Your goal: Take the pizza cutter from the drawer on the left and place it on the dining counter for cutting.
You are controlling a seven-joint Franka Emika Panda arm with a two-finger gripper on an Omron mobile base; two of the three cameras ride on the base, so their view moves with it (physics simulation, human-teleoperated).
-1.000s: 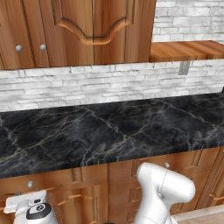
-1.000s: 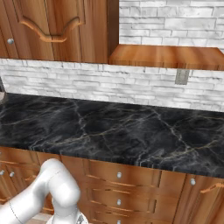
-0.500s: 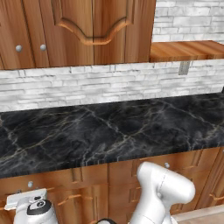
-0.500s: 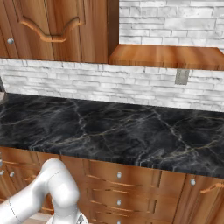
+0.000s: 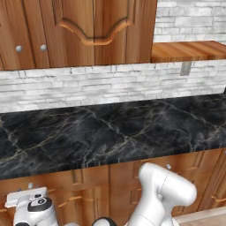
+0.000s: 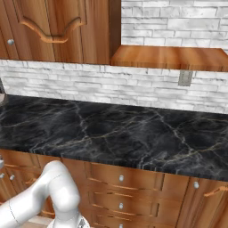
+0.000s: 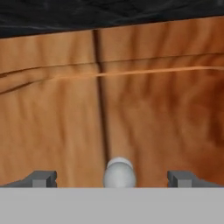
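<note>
Brown wood drawer (image 7: 144, 113) front, shut, fills the hand view; the gripper (image 7: 114, 178) spreads its jaws around the knob (image 7: 119, 174) at bottom centre, cutter presumably inside, everything ahead.

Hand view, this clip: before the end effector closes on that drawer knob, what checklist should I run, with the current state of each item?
1. End effector open: ok, its fingertips stand wide apart.
2. Round silver knob between the fingertips: ok, roughly midway, slightly right of centre.
3. Knob already gripped: not ok, neither fingertip touches it.
4. Drawer still shut: ok, only its wooden front faces the camera, under the black counter edge.
5. Pizza cutter located: cannot tell, the shut front hides whatever is inside.
6. This is the left drawer of the task: cannot tell from these pictures.
</note>
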